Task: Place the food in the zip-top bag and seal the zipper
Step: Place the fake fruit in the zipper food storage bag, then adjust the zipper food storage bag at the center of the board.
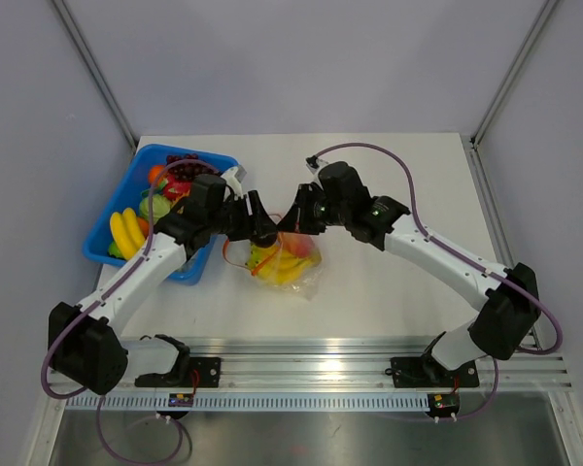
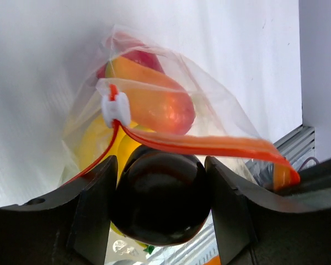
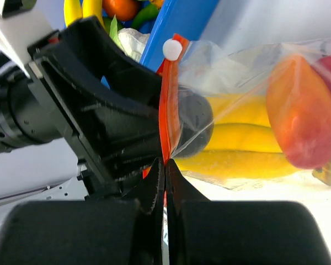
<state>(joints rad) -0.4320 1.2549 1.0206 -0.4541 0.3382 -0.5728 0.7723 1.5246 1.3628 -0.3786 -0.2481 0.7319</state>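
The clear zip-top bag (image 1: 290, 267) lies mid-table with yellow food (image 3: 243, 135) and an orange-red piece (image 2: 160, 102) inside. My left gripper (image 2: 160, 168) is shut on a dark round fruit (image 2: 163, 201) at the bag's mouth, just under the red-orange zipper (image 2: 209, 144). The zipper's white slider (image 2: 116, 109) sits at the strip's far end. My right gripper (image 3: 165, 163) is shut on the zipper (image 3: 169, 110), pinching its near end and holding the mouth up. From above, both grippers meet over the bag, left (image 1: 260, 229) and right (image 1: 296, 219).
A blue tray (image 1: 196, 153) with more toy fruit stands at the left, right behind the left arm. The table's left edge and a metal frame post run beside it. An aluminium rail crosses the near edge.
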